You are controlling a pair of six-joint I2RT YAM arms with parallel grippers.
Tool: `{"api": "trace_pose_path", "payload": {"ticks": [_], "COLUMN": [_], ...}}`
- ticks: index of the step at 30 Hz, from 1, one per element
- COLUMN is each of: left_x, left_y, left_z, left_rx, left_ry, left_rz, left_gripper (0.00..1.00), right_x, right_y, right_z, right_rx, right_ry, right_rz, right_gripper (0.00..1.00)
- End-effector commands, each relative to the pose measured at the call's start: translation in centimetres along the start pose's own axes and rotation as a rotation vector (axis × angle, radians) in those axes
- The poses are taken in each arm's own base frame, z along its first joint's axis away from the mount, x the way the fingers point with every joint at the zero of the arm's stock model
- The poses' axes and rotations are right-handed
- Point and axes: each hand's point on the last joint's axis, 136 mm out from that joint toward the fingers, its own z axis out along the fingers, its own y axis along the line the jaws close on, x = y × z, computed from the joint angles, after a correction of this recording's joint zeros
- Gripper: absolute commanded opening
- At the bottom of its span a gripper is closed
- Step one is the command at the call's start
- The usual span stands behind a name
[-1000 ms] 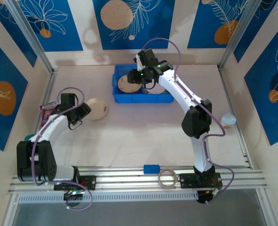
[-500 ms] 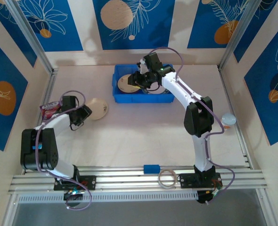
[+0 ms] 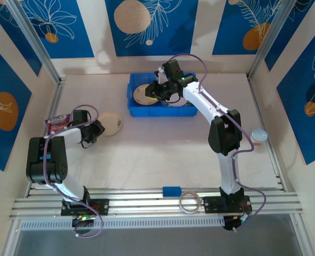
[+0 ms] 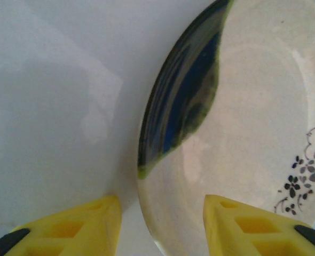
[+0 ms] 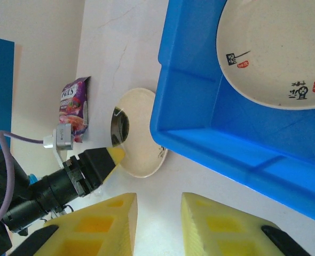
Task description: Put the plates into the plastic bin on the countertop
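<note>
In the top external view, we see the left gripper (image 3: 97,131) at the left of the frame, low over the countertop (image 3: 163,154). Its tip is at the edge of a cream plate (image 3: 111,122), and a pink snack packet (image 3: 58,122) lies just left of it. The right gripper (image 3: 156,92) hangs over the blue plastic bin (image 3: 163,113) at upper centre, above a pale plate (image 3: 140,96) lying inside.

In the left wrist view, the yellow fingers (image 4: 67,232) stand apart astride the cream plate's rim. One is over the countertop and the other over the plate's face. We see no contact, so this gripper is released.

In the right wrist view, the right gripper's fingers (image 5: 216,224) are narrowly parted with nothing between them. The bin sits at upper right, with the pale plate, which bears red and black marks, inside it. The cream plate lies on the countertop just beside the bin, at centre left.
</note>
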Motion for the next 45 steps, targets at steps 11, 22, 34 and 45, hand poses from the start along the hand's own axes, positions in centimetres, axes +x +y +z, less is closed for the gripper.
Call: {"api": "trace_pose_path", "payload": {"ticks": [11, 22, 34, 45], "left_x": [-1.3, -2.1, -2.4, -3.0], "left_y": [-1.4, -2.0, -1.3, -4.1], "left_z": [1.2, 1.2, -2.7, -12.6], "left_rx": [0.061, 0.068, 0.012, 0.077], "left_ry": [-0.01, -0.027, -0.102, -0.246], "left_rz": [-0.02, 0.002, 0.084, 0.232], "left_gripper": [0.32, 0.15, 0.1, 0.0], "right_x": [0.2, 1.2, 2.5, 3.8], "right_y": [0.8, 0.7, 1.5, 4.6], "right_z": [-0.3, 0.2, 0.7, 0.0], "right_rx": [-0.005, 0.009, -0.005, -0.032], "right_ry": [0.003, 0.026, 0.058, 0.064], "right_rz": [-0.014, -0.024, -0.036, -0.166], "right_gripper": [0.19, 0.17, 0.14, 0.18]}}
